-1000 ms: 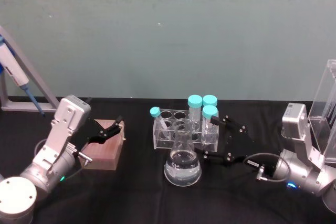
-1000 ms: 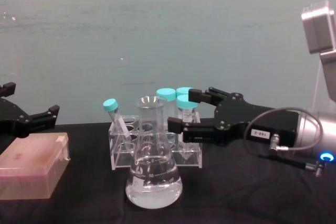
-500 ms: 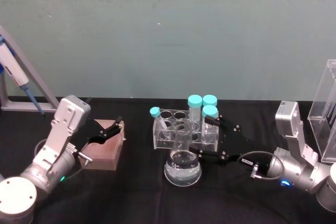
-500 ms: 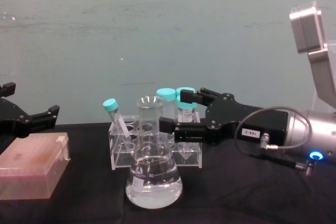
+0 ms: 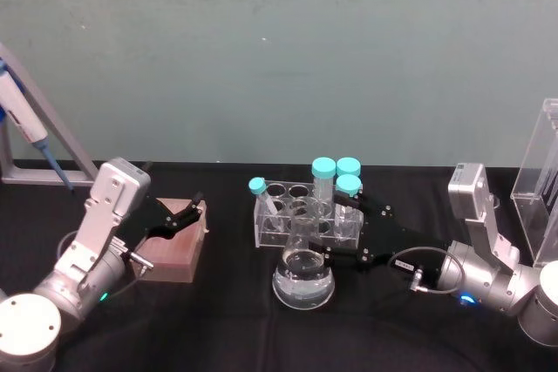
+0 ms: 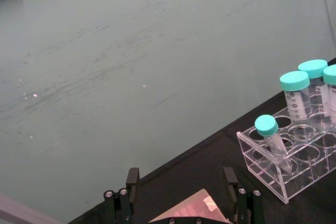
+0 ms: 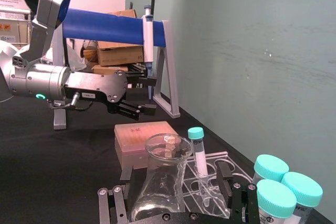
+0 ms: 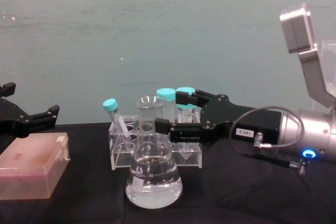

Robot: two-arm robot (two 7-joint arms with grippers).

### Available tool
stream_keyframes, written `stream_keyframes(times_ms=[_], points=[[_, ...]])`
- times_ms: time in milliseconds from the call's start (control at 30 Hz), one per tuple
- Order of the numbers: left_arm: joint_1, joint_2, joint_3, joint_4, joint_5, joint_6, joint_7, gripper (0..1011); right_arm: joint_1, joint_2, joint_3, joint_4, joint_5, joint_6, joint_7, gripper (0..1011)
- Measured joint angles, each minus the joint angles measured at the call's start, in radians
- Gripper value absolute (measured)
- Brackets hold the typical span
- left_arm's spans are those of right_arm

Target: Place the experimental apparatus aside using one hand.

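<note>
Two fingers of my right gripper [image 5: 342, 231] stand apart in the head view, reaching in from the right toward the conical flask [image 5: 302, 272]. The flask stands near the middle of the black table [image 5: 235, 328] with clear liquid in its base. Just beyond it is the clear tube rack [image 5: 283, 215] with teal-capped tubes [image 5: 323, 172]. My left gripper [image 5: 179, 218] is parked on the left over a pink box [image 5: 174, 257], fingers spread. A tall acrylic stand [image 5: 542, 172] is at the far right.

From the chest, my right gripper [image 8: 170, 113] comes in from the right at the height of the flask's neck. The near finger crosses in front of the neck, and the far one ends just right of it, across the capped tubes. Whether either touches glass I cannot tell.

My right wrist view shows the flask [image 7: 157, 192] in the gap between my spread fingers, the rack just beside it.

My left wrist view shows the left fingers apart above the pink box [image 6: 191, 214], the rack [image 6: 294, 169] farther off.
</note>
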Motion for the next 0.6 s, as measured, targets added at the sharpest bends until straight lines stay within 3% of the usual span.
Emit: stream_keyframes(times_ms=[600], points=[[0.000,0.000,0.000,0.000,0.000,0.000,0.000,1000,0.014,-0.016,-0.011,0.019,0.002,-0.001,0.025,1002]])
